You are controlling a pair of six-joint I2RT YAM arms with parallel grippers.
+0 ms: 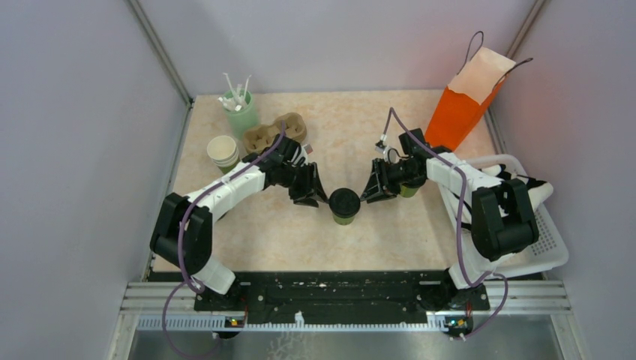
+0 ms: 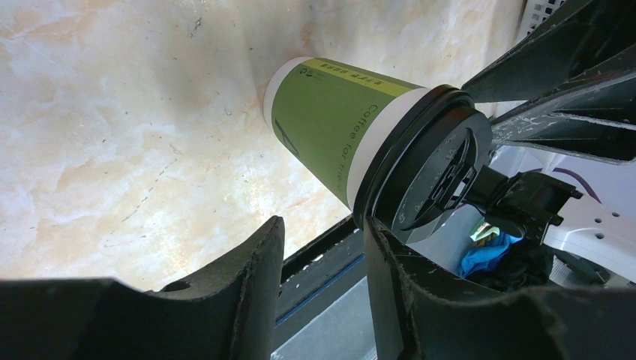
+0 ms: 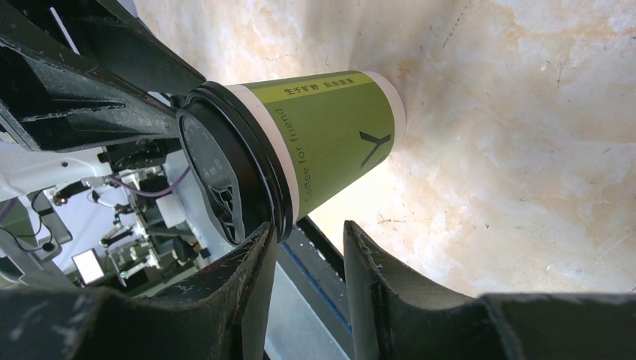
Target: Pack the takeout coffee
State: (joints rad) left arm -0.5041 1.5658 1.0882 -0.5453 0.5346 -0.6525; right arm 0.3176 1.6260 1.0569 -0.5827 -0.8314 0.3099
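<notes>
Closest to the lens in the left wrist view, the black fingers [image 2: 251, 292] of the left end effector [image 2: 322, 232] stand spread, with nothing between them. The takeout coffee [image 2: 330, 127], a small olive-green and cream paper cup with a round black plastic lid, sits just past the right-hand fingertip. Whether lid and fingertip touch cannot be told.

The right wrist view mirrors this. The right end effector [image 3: 309, 229] is also spread and holds nothing. The lid rim sits right against its left-hand fingertip, and the green side of the cup shows a dark "Y" and the words "Coffee for friend".

From above, the takeout coffee [image 1: 344, 206] stands upright near the middle of the beige marbled bench [image 1: 390, 232], a little toward 6 o'clock. The left end effector [image 1: 319, 196] is at the cup's 9 o'clock and the right end effector [image 1: 369, 191] at its 3 o'clock, both tips close to the lid.

Toward 11 o'clock on the bench are a pale-green cup of white sticks [image 1: 241, 111], a lidless stack of cream-and-green paper cups [image 1: 223, 152] and a brown pulp cup carrier [image 1: 276, 131]. An orange paper bag with a pale open top [image 1: 461, 105] is at 1 o'clock. A white perforated plastic basket [image 1: 544, 247] lies at 4 o'clock, under the right arm.
</notes>
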